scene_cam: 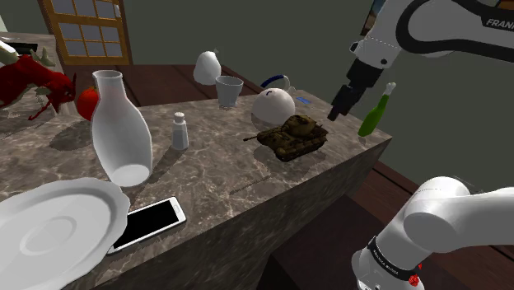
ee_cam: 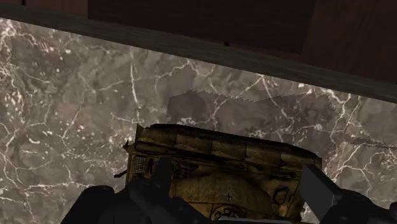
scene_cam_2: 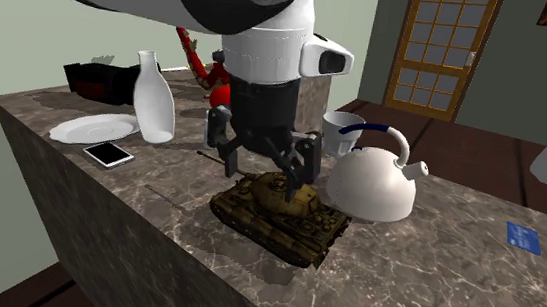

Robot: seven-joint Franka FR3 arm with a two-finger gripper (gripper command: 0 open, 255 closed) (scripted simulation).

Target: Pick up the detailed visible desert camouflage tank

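Observation:
The tan-and-brown camouflage tank [scene_cam: 290, 136] sits on the marble countertop [scene_cam: 214, 165] near its edge, its gun barrel pointing toward the shoulder view's left. My black gripper [scene_cam: 338, 111] hangs open a little above the tank [scene_cam_2: 277, 213]. In the second exterior view the gripper [scene_cam_2: 266, 162] has one finger on each side of the turret, neither touching it. The wrist view looks down on the tank's hull [ee_cam: 222, 159] between the two fingers [ee_cam: 159, 184].
A white kettle [scene_cam: 274, 105] stands just behind the tank, with a cup [scene_cam: 229, 91] beyond it. A green bottle [scene_cam: 377, 111] stands at the counter's corner near the gripper. A shaker [scene_cam: 179, 130], white vase [scene_cam: 119, 128], plate [scene_cam: 49, 226] and phone [scene_cam: 148, 222] lie farther along.

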